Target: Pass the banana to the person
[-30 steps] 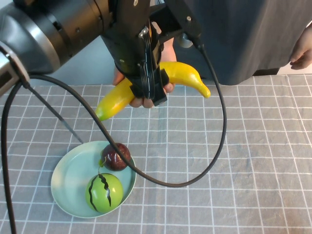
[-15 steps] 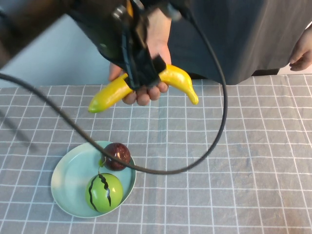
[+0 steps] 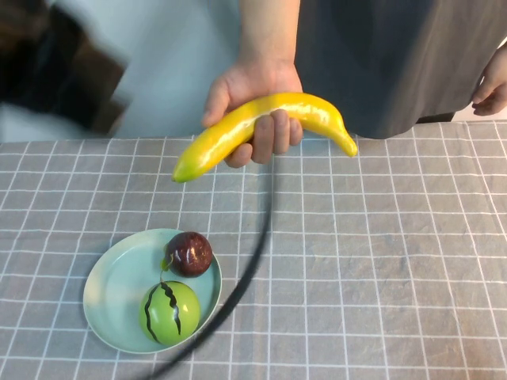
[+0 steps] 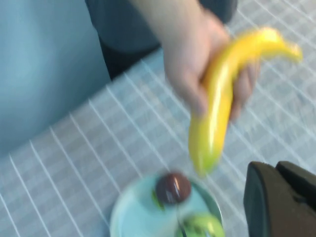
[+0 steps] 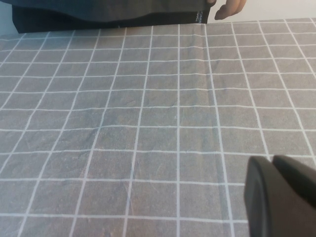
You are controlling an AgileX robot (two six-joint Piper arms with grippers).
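Observation:
The banana (image 3: 238,131) is long, bright yellow and curved. The person (image 3: 380,55), in a dark grey garment, grips it in one bare hand (image 3: 253,95) above the far edge of the table. The left wrist view shows it too (image 4: 222,98), held in that hand, well apart from my left gripper (image 4: 276,168), whose dark fingers lie together and hold nothing. My left arm is a dark blur (image 3: 47,63) at the far left. My right gripper (image 5: 273,160) is shut and empty over bare checked cloth, out of the high view.
A pale green plate (image 3: 111,293) at the front left holds a dark red round fruit (image 3: 188,253) and a green striped fruit (image 3: 169,312). A black cable (image 3: 253,261) swings across the grey checked cloth. The person's other hand (image 3: 493,83) hangs at the far right.
My left gripper has let go of the banana and the arm has swung away to the far left. The person's hand now holds the banana alone, slightly further right.

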